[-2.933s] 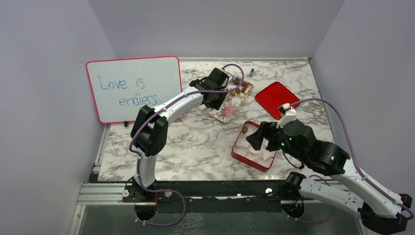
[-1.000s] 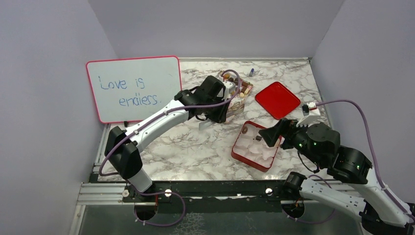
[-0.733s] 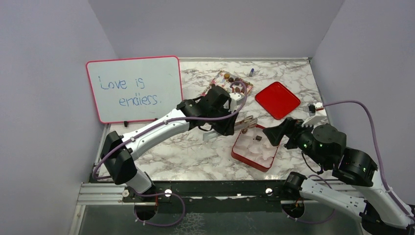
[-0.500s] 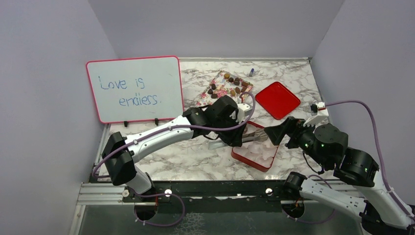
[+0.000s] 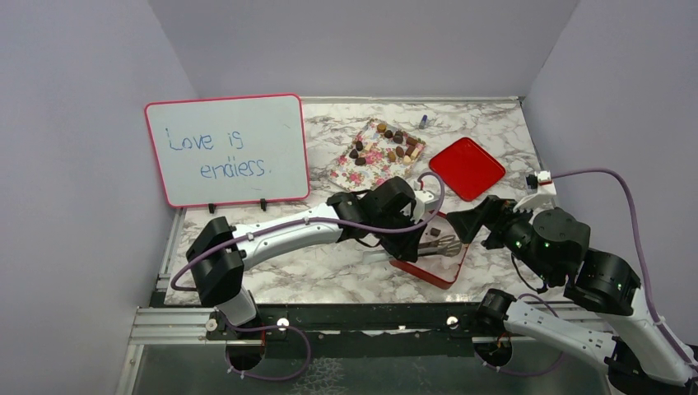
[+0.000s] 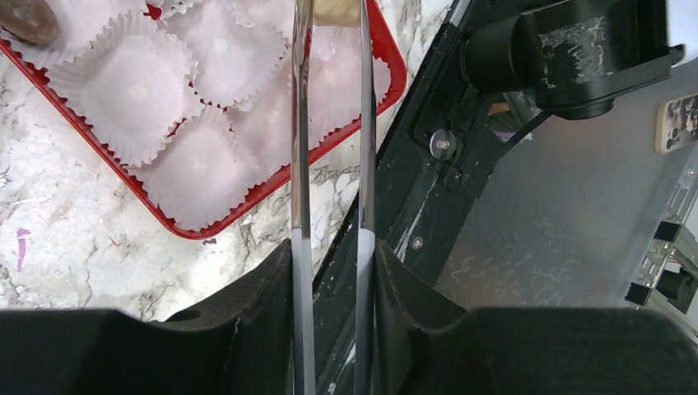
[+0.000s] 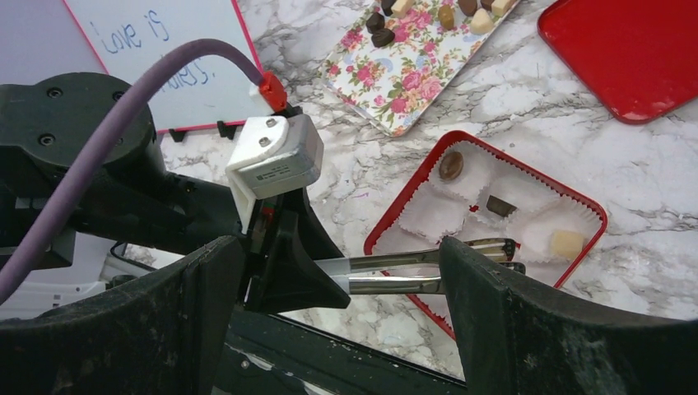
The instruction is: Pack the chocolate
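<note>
Several pieces of chocolate (image 5: 395,140) lie at the far end of the floral tray (image 5: 362,171), also in the right wrist view (image 7: 383,29). My left gripper (image 5: 405,241) (image 6: 331,247) is shut on metal tongs (image 5: 436,244) (image 6: 300,123), whose tips reach over the red box (image 5: 420,273) of white paper cups. In the box lie a round brown piece (image 7: 450,165), a dark block (image 7: 500,206) and a cream piece (image 7: 566,243) just past the tongs' tips. My right gripper (image 5: 473,220) (image 7: 342,247) hovers open at the box's right side, holding nothing.
A red lid (image 5: 467,168) lies behind the box to the right. A whiteboard (image 5: 226,148) with pink rim stands at the left back. A small blue-capped object (image 5: 423,121) sits near the back wall. The table's near edge and black rail (image 6: 444,144) run just below the box.
My left arm has carried the tongs from the floral tray forward and right to the red box. The right gripper has drawn back slightly to the right, still open.
</note>
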Action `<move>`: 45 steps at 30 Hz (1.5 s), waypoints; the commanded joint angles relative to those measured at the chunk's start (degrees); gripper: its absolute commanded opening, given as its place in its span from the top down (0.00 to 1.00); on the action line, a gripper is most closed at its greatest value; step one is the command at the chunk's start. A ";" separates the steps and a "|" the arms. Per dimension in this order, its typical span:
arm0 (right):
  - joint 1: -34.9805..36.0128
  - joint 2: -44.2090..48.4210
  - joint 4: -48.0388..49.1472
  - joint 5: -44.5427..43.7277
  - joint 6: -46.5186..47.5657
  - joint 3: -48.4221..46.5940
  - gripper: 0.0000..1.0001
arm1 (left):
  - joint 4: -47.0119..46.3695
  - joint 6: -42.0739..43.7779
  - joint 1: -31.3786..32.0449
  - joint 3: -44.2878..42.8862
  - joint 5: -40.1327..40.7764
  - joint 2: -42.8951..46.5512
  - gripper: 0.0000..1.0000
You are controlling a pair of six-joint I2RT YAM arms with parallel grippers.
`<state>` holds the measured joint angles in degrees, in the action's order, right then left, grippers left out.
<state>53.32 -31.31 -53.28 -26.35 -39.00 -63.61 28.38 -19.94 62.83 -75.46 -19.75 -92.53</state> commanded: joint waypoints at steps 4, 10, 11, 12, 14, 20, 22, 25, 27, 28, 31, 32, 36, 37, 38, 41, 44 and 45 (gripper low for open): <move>0.45 1.30 -0.95 -1.27 -1.05 -1.34 0.07 | -3.49 -0.33 0.78 0.34 0.85 -2.45 0.69; 0.40 1.68 -1.31 -1.23 -1.28 -1.34 0.07 | -3.85 0.08 0.98 0.09 2.08 -4.24 0.69; 0.44 1.66 -1.39 -1.25 -1.25 -1.34 0.07 | -3.90 0.08 0.98 -0.01 2.11 -4.52 0.69; 0.40 1.69 -1.39 -1.33 -1.32 -1.34 0.07 | -4.03 0.13 0.98 -0.08 1.79 -4.77 0.68; 0.47 1.83 -1.48 -1.34 -1.34 -1.41 0.07 | -4.50 0.06 0.98 -0.12 1.04 -5.26 0.66; 0.40 2.02 -1.52 -1.45 -1.59 -1.53 0.07 | -4.91 0.55 0.98 -0.25 2.86 -6.24 0.64; 0.42 1.95 -1.48 -1.41 -1.68 -1.43 0.07 | -4.87 0.68 0.98 -0.53 2.70 -6.41 0.63; 0.42 1.81 -1.58 -1.12 -1.84 -1.34 0.07 | -4.91 0.91 0.98 -0.97 2.97 -6.45 0.60; 0.47 1.67 -1.48 -0.91 -1.82 -1.39 0.07 | -4.83 1.09 0.98 -1.32 3.31 -6.39 0.60; 0.45 1.67 -1.48 -0.82 -1.79 -1.34 0.07 | -4.83 1.20 0.98 -1.47 3.31 -6.35 0.60; 0.41 1.43 -0.99 -0.52 -1.78 -0.93 0.07 | -4.78 1.38 0.94 -1.66 3.52 -5.97 0.60; 0.43 1.21 -0.84 -0.42 -1.71 -0.84 0.07 | -4.74 1.40 0.98 -1.69 3.73 -5.85 0.60; 0.47 0.64 -0.43 0.02 -1.69 -0.46 0.07 | -4.31 1.40 0.98 -2.03 4.70 -4.65 0.60; 0.47 0.57 -0.40 0.04 -1.69 -0.38 0.07 | -4.11 1.40 0.90 -2.24 4.65 -4.33 0.60; 0.46 0.49 -0.24 0.07 -1.69 -0.23 0.07 | -3.81 1.31 0.93 -2.56 4.26 -3.94 0.60; 0.45 0.76 0.09 -0.08 -1.69 0.14 0.07 | -3.39 0.90 0.93 -3.02 4.53 -2.42 0.60; 0.44 0.98 0.58 -0.11 -1.56 0.04 0.07 | -2.69 0.70 0.89 -3.15 6.88 -0.45 0.60; 0.47 0.94 0.77 -0.12 -1.48 -0.12 0.07 | -2.38 0.77 0.82 -3.38 7.55 0.08 0.60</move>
<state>53.32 -30.44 -53.25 -26.28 -40.47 -63.59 26.22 -19.25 63.46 -76.16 -15.57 -97.86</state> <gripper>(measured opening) 0.930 0.409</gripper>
